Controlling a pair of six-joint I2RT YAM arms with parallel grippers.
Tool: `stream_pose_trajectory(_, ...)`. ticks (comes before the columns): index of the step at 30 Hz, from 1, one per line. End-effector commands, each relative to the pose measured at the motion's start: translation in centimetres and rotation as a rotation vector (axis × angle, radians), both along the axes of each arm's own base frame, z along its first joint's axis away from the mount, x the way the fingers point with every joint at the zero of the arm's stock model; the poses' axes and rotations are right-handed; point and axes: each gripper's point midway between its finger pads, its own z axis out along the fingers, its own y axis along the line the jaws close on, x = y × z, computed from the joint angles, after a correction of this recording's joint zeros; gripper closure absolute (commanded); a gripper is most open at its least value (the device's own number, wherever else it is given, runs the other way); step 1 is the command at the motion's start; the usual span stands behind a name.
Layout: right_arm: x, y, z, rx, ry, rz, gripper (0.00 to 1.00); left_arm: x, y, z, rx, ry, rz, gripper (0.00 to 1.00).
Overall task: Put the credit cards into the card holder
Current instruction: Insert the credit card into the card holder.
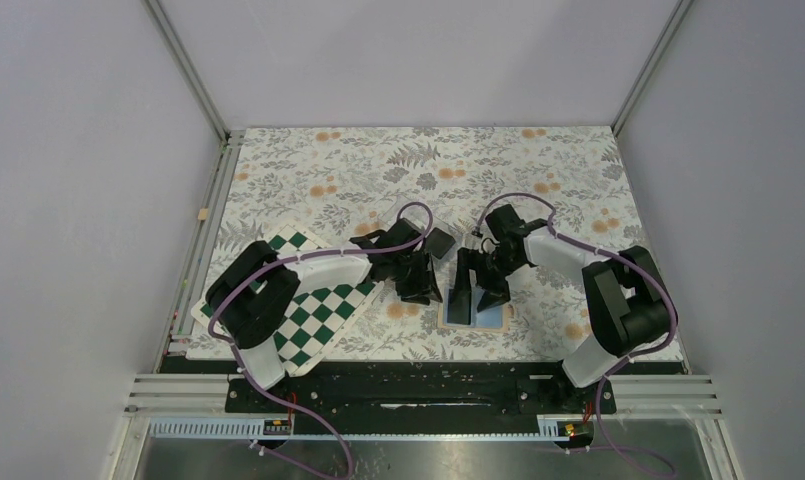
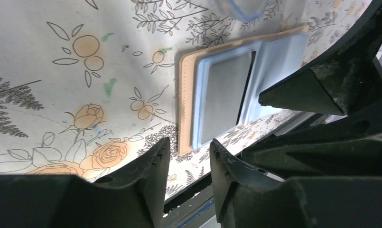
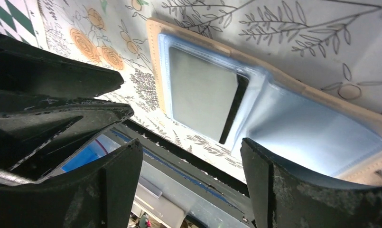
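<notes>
Top view first. The card holder (image 1: 490,320) lies open and flat at lower centre of the frame, close to the near table edge, with its long axis running roughly left to right. My right gripper (image 1: 481,293) hangs right over it, tips pointing down at its left half, so that arm is clearly the nearer one. My left gripper (image 1: 418,290) sits just left of the holder, beside it rather than over it. The chequered board (image 1: 318,310) is further left, under that arm.

In the left wrist view the holder is upper centre-right, up and to the right of my fingers at the bottom edge. A grey card (image 2: 222,95) sits in the blue pocket of the holder's left half. There's a dark sliver along the card's right edge, and I can't tell if it's a second card or just shadow. My left fingers stand a narrow gap apart with nothing between them.

In the right wrist view the holder runs from upper centre down to the right edge, with the card in its left pocket. My right fingers are spread wide and empty, and the holder is just beyond the tips.

My guess is that any nudge on that card goes along the holder's long axis, and the right arm is better placed for it.
</notes>
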Motion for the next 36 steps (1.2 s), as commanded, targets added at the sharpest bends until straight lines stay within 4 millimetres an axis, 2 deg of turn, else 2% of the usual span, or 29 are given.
stream_pose_trajectory(1, 0.2, -0.9, 1.3, -0.061, -0.057, 0.028, 0.2, 0.8, -2.1, 3.5, -0.129, -0.066, -0.025, 0.62)
stream_pose_trajectory(4, 0.2, -1.3, 1.1, -0.085, -0.06, 0.027, 0.32, 0.9, -3.1, 3.9, -0.185, -0.062, -0.031, 0.61)
stream_pose_trajectory(9, -0.4, -1.7, -0.7, -0.115, -0.008, 0.037, 0.63, 1.1, -3.8, 3.0, -0.184, -0.046, -0.045, 0.63)
stream_pose_trajectory(12, -0.7, -1.9, -1.5, -0.127, 0.018, 0.038, 0.72, 1.3, -3.9, 2.0, -0.17, -0.03, -0.046, 0.64)
stream_pose_trajectory(17, -0.8, -2.4, -2.4, -0.162, 0.033, 0.04, 0.8, 1.2, -4.2, 0.9, -0.161, -0.01, -0.051, 0.63)
stream_pose_trajectory(24, -1.1, -2.9, -3.1, -0.195, 0.053, 0.048, 0.98, 1.3, -4.3, 1.2, -0.168, -0.019, -0.052, 0.65)
stream_pose_trajectory(29, -1.2, -3.3, -3.5, -0.222, 0.061, 0.05, 1.0, 1.3, -3.9, 2.7, -0.158, -0.061, -0.051, 0.65)
stream_pose_trajectory(36, -1.3, -3.7, -3.9, -0.247, 0.073, 0.046, 1.0, 0.7, -5.4, 4.5, -0.232, -0.079, -0.079, 0.65)
